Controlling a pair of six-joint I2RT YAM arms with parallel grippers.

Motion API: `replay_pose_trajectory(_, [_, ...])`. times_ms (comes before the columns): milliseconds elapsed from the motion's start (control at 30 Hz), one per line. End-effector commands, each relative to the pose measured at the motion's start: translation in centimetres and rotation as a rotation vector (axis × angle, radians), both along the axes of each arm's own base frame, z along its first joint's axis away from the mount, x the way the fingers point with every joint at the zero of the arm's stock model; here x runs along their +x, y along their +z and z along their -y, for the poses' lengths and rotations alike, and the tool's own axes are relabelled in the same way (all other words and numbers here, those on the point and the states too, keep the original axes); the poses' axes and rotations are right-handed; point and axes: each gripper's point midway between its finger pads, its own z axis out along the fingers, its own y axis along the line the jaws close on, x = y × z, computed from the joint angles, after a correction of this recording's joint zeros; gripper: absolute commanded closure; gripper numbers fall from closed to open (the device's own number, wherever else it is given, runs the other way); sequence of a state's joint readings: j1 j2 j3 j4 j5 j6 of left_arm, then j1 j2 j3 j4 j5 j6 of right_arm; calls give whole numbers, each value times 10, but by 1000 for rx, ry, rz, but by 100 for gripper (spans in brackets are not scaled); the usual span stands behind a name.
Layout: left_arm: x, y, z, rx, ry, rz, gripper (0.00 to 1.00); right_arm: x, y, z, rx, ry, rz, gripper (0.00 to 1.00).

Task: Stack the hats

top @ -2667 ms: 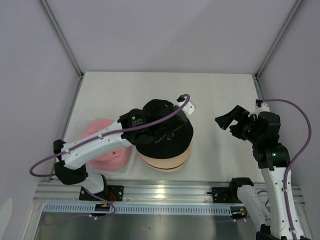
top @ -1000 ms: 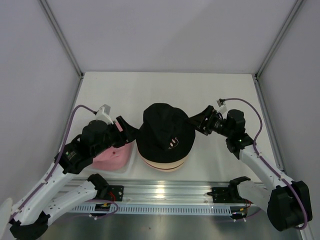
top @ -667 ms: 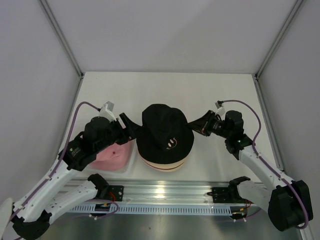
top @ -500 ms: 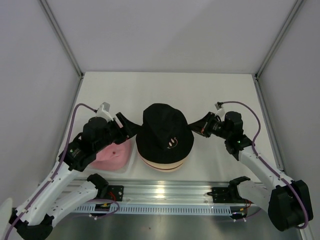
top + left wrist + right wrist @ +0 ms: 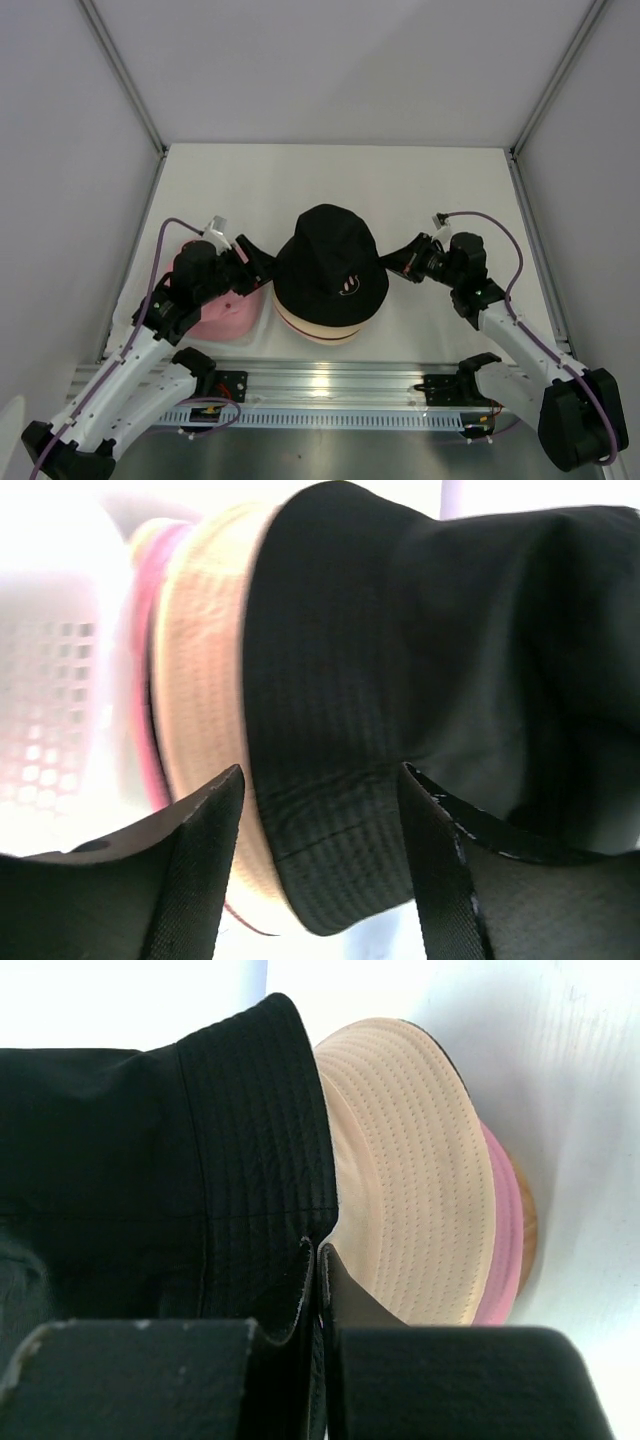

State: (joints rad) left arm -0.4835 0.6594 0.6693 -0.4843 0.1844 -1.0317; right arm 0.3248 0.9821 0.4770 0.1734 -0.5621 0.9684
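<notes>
The right gripper is pinched tight on the brim of the black hat. The left gripper is open, with that brim between its fingers. Under the brim sit the cream hat and pink hat.

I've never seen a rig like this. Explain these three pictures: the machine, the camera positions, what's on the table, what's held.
Two robot arms, each ending in a two-finger gripper, stand at the near edge of the table. One picture looks down from above. The other two come from cameras on the wrists, and the dark shapes at the bottom are the fingers. In the middle a black hat tops a cream hat and a pink hat on a tan-brown hat. A second pink hat lies to the left. The right gripper pinches the black hat's brim; the left gripper is open, either side of that brim.
</notes>
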Motion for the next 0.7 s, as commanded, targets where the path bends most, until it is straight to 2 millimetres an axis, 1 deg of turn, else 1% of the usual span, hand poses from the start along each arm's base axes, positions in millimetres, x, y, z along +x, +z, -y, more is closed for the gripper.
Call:
replay_pose_trajectory(0, [3, 27, 15, -92, -67, 77, 35, -3, -2, 5, -56, -3, 45, 100])
replay_pose_trajectory(33, [4, 26, 16, -94, -67, 74, 38, -1, 1, 5, -59, -9, 55, 100])
replay_pose_trajectory(133, [3, 23, 20, -116, -78, 64, 44, -1, 3, 5, -65, -7, 56, 100])
replay_pose_trajectory(300, [5, 10, 21, -113, -74, 38, 53, -1, 0, 5, -63, -7, 49, 100])
replay_pose_trajectory(367, [4, 5, 19, -117, -62, 23, 60, -1, -2, 5, -65, -7, 44, 100])
replay_pose_trajectory(400, [4, 2, 18, -119, -51, 22, 68, -2, -3, 5, -64, -7, 42, 100])
replay_pose_trajectory(433, [5, -2, 17, -122, -37, 19, 73, -2, -3, 5, -65, -8, 41, 100])
replay_pose_trajectory(467, [5, -2, 16, -134, -23, 18, 80, -2, -4, 5, -66, -8, 40, 100])
replay_pose_trajectory(500, [6, -2, 13, -140, -5, 17, 91, -2, -4, 5, -67, -8, 41, 100])
replay_pose_trajectory(533, [7, -6, 8, -134, 29, 21, 99, -2, -5, 6, -73, -11, 42, 100])
replay_pose_trajectory(567, [7, -7, 5, -125, 44, 29, 99, -2, -4, 6, -76, -12, 46, 100])
replay_pose_trajectory(600, [5, -13, 1, -105, 56, 16, 99, -2, -6, 7, -82, -17, 41, 100])
replay_pose_trajectory(667, [7, -12, -8, -65, 84, 49, 99, -3, -10, 10, -105, -23, 40, 100])
